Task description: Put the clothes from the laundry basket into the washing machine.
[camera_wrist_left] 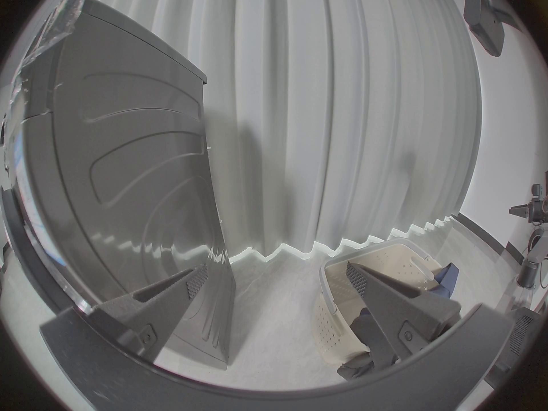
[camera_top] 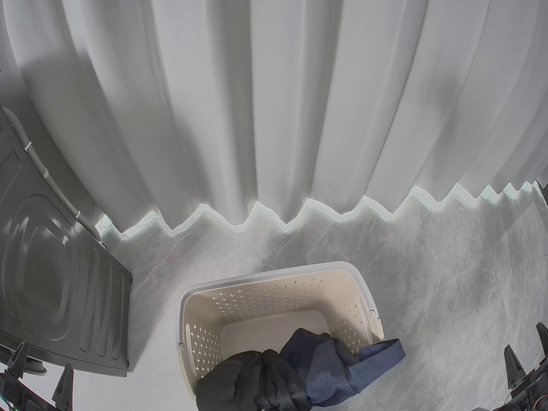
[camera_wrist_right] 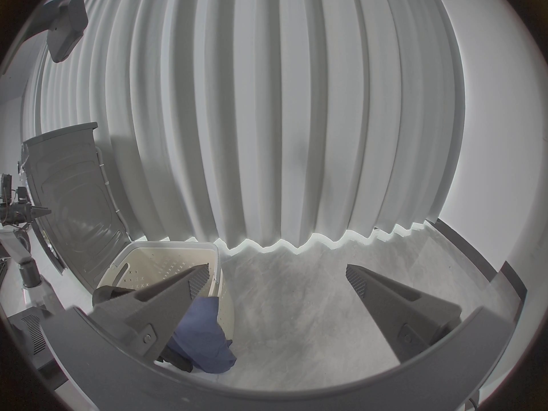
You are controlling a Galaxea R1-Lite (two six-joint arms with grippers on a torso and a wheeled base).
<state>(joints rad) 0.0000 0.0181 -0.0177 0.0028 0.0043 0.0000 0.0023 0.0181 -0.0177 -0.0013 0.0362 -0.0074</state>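
A cream laundry basket stands on the grey floor in front of me, also seen as the basket and the basket. A black garment and a blue garment lie at its near end, the blue one draped over the rim. The washing machine stands at the left, its grey side panel facing me. My left gripper is open at the lower left, beside the machine. My right gripper is open at the lower right, beside the basket.
A white pleated curtain hangs behind everything, down to the floor. A grey hose runs along the machine's back. Bare grey floor lies right of the basket. A dark skirting runs along the right wall.
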